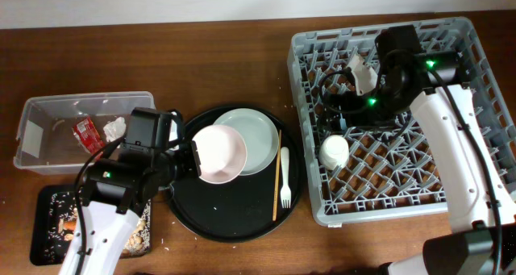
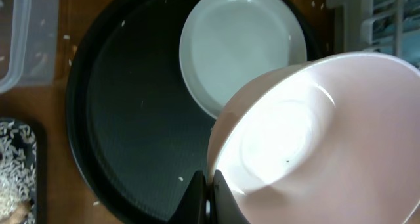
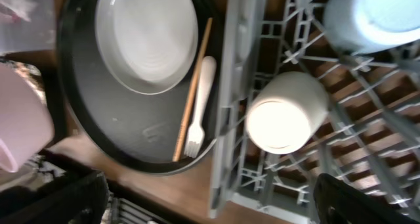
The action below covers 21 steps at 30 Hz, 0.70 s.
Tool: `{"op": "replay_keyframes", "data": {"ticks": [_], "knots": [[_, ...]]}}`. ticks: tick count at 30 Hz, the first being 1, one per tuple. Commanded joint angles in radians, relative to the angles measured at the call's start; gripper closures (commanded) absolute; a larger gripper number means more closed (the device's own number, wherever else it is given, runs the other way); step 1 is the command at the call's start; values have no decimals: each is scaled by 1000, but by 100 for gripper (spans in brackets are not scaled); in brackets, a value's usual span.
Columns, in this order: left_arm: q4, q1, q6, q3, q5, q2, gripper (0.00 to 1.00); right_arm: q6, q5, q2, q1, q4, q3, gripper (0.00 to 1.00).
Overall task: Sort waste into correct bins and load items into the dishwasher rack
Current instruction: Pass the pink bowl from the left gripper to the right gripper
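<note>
1. Bowl first: we see the pinkish-white bowl (image 1: 219, 154) lifted over the left part of the round black tray (image 1: 201, 220). It is tilted, and in the overhead view it covers the left edge of the pale grey plate (image 1: 258, 136).
2. The left tool (image 2: 209, 196) pinches the rim of the bowl at its near-left side, with the fingers pressed together on the rim.
3. The plate lies flat in the far part of the round tray. Just to the right of it we see the wooden chopstick (image 1: 277, 174), and beside that the white fork (image 1: 285, 177) with its tines toward the near side. Both lie on the tray, almost parallel.
4. The dishwasher rack (image 1: 300, 81) stands at the right of the counter (image 1: 201, 49), close to the round tray. The cream cup (image 1: 334, 152) sits among the pegs in the near-left part of the rack. The light blue cup (image 3: 371, 17) is also in the rack, farther back than the cream cup.
5. The right tool (image 3: 211, 188) hovers over the left part of the rack. In the right wrist view its two dark fingers stand at the bottom corners, spread wide, and we see nothing gripped between them.
6. The clear tub (image 1: 32, 114) stands at the far left. Inside it the red wrapper (image 1: 85, 135) and the white tissue (image 1: 114, 127) lie beside each other.
7. The shallow black tray (image 1: 42, 235) is on the near side of the tub and holds crumbly food scraps (image 1: 56, 204). The left arm hides its right part.
</note>
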Motion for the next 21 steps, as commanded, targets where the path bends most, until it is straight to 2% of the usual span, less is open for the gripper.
{"op": "replay_keyframes", "data": {"ticks": [1, 4, 6, 11, 15, 18, 21], "knots": [[37, -24, 2, 23, 19, 8, 99, 46, -31, -4, 68, -7, 14, 10], [98, -84, 2, 23, 19, 42, 100, 53, -16, -4, 186, 45, 14, 31], [113, -116, 2, 23, 18, 74, 100, 124, 41, -4, 257, 77, 14, 32], [121, -121, 2, 23, 18, 132, 99, 126, 74, -4, 389, 140, 14, 33], [120, -121, 2, 23, 18, 140, 100, 164, 278, 5, 504, 155, 13, 36], [119, -121, 2, 23, 38, 140, 99, 198, 355, 31, 555, 166, 13, 37], [119, -121, 2, 23, 53, 140, 99, 205, 355, 58, 563, 183, 13, 51]]}}
